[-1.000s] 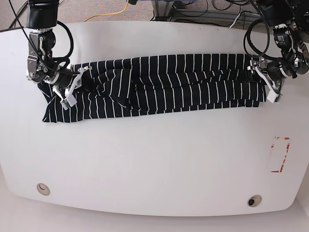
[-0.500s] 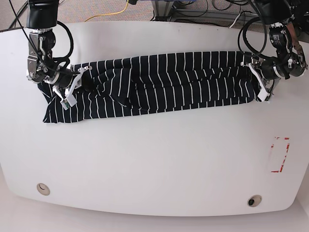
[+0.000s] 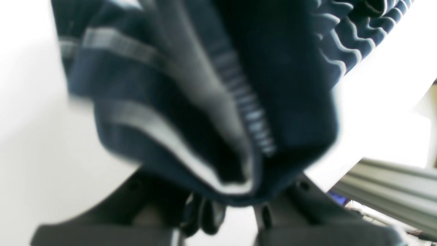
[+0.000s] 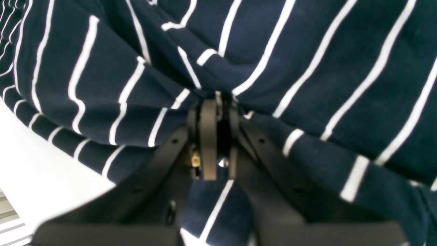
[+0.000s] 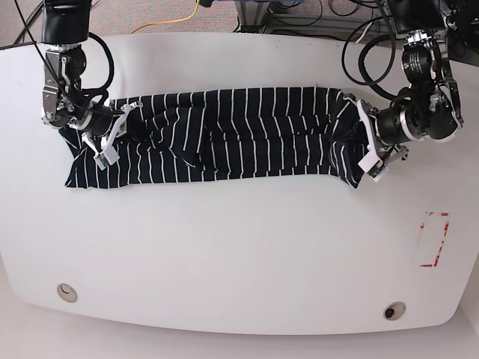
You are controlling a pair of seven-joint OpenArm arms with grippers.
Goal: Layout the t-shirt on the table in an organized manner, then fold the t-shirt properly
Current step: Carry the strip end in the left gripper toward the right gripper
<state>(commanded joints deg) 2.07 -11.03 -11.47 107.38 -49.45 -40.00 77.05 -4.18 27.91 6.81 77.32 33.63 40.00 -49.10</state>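
Note:
The black, white-striped t-shirt (image 5: 239, 134) lies as a long, narrow folded band across the far half of the white table (image 5: 239, 247). My left gripper (image 5: 364, 149) is at the band's right end in the base view, shut on a bunched, lifted fold of the shirt. The left wrist view shows that fabric (image 3: 205, 85) blurred and pinched at my left gripper (image 3: 232, 205). My right gripper (image 5: 112, 138) is at the band's left end, shut on the cloth. In the right wrist view its closed fingers (image 4: 208, 136) bite a pucker of striped fabric (image 4: 307, 68).
A red rectangular mark (image 5: 434, 239) sits near the table's right edge. Two round holes (image 5: 66, 292) (image 5: 394, 310) lie near the front edge. Cables (image 5: 172, 19) run on the floor beyond the far edge. A metal frame (image 3: 392, 191) shows past the table edge.
My left gripper has moved leftward in the base view, dragging the shirt's right end with it, so the band is shorter and bunched there. The right arm has stayed put.

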